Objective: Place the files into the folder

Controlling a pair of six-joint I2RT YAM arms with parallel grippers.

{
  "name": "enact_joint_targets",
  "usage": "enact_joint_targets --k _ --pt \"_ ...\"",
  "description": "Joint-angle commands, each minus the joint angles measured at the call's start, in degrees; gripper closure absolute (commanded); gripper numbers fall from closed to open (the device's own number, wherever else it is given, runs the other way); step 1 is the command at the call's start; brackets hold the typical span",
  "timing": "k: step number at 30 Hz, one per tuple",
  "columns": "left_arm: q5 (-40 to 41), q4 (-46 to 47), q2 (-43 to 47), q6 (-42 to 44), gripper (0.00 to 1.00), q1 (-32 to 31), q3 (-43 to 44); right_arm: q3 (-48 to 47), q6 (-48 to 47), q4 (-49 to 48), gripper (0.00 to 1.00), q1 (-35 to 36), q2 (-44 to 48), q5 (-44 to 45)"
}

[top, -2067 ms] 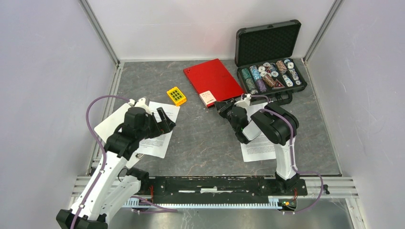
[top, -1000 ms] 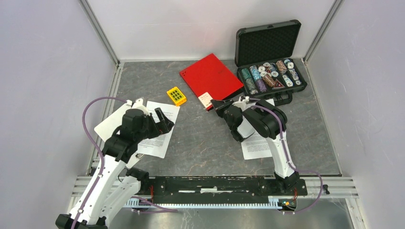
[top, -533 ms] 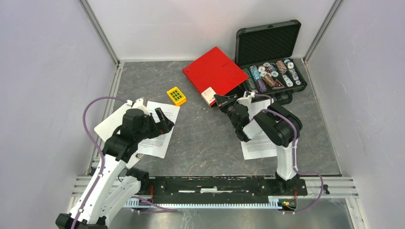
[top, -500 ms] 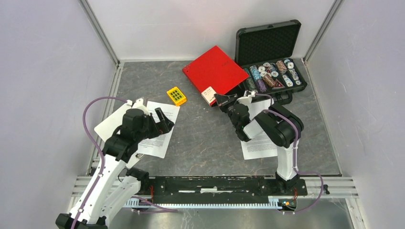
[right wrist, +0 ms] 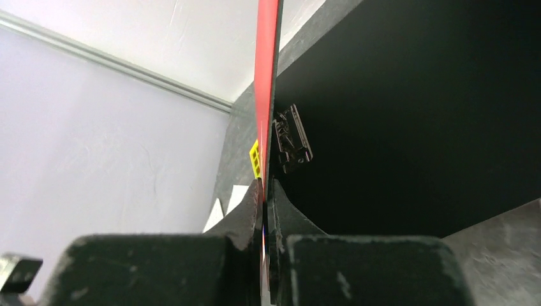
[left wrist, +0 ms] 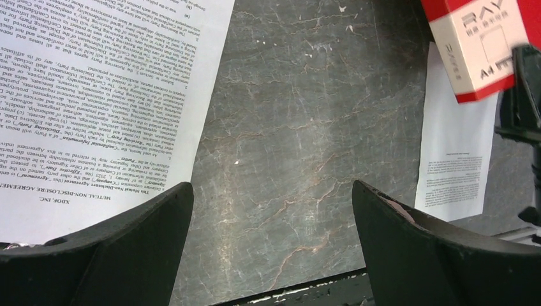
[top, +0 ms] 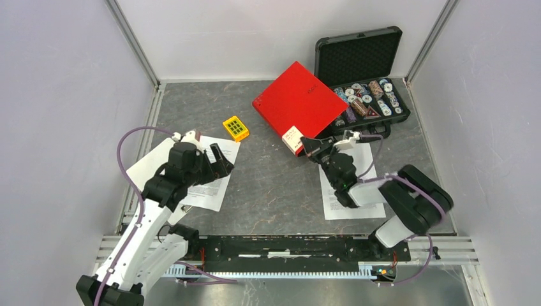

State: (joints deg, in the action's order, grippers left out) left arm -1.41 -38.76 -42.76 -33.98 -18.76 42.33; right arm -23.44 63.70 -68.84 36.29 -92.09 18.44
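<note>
The folder [top: 298,101], its labelled cover edge clamped in the right gripper [top: 306,143], wants a slow, full swing open without slipping (left gripper [top: 222,162] gapes empty above the files [top: 212,185]).

Left wrist view. File sheet [left wrist: 96,95], lying upside down to the camera: heading "XDOF, INC." above "MUTUAL NON-DISCLOSURE AGREEMENT"; body opens "This Mutual Non-Disclosure Agreement". White label [left wrist: 485,48] on the red folder [left wrist: 439,6]: "RAY", the rest not legible; below it "A4". Second sheet [left wrist: 456,153]: print too small to read. Top view: small mark on folder cover, illegible.
</note>
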Motion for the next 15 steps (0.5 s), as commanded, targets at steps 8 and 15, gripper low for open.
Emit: enact_joint_targets --k 8,15 --pt "-2.21 -0.62 -6.80 1.60 0.00 -0.04 7.21 7.54 -33.17 18.33 1.00 5.67 28.22 6.22" --pt "-10.16 -0.59 -12.19 -0.89 0.00 0.05 12.60 7.51 -55.75 33.15 1.00 12.60 38.51 5.00"
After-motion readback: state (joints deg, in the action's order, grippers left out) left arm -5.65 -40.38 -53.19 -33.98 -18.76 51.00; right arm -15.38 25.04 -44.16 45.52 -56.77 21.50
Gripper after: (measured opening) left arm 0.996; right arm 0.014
